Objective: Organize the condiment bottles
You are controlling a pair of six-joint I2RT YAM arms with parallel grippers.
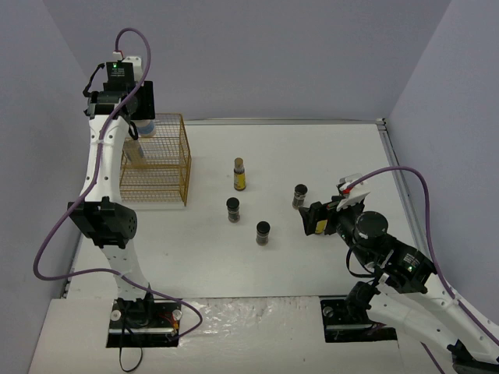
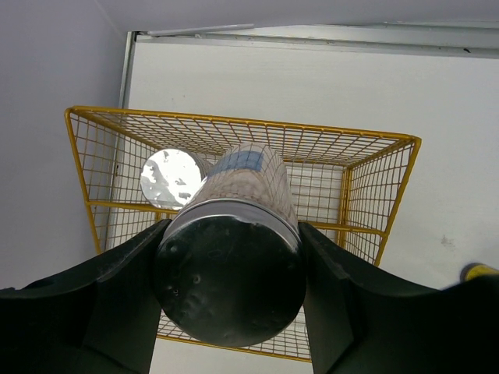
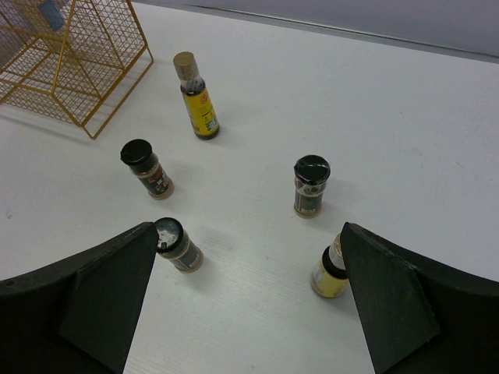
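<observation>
My left gripper is shut on a pale jar with a silver lid and blue label, held over the open top of the yellow wire basket. A second silver-lidded jar stands inside the basket at its left. From above, the held jar is at the basket's back left. On the table stand a slim yellow brown-capped bottle, three dark black-lidded jars, and another yellow bottle partly behind my right finger. My right gripper hangs open above them, holding nothing.
The yellow wire basket stands at the back left of the white table, close to the left wall. Grey walls enclose the table on three sides. The right arm's cable loops over the table's right edge.
</observation>
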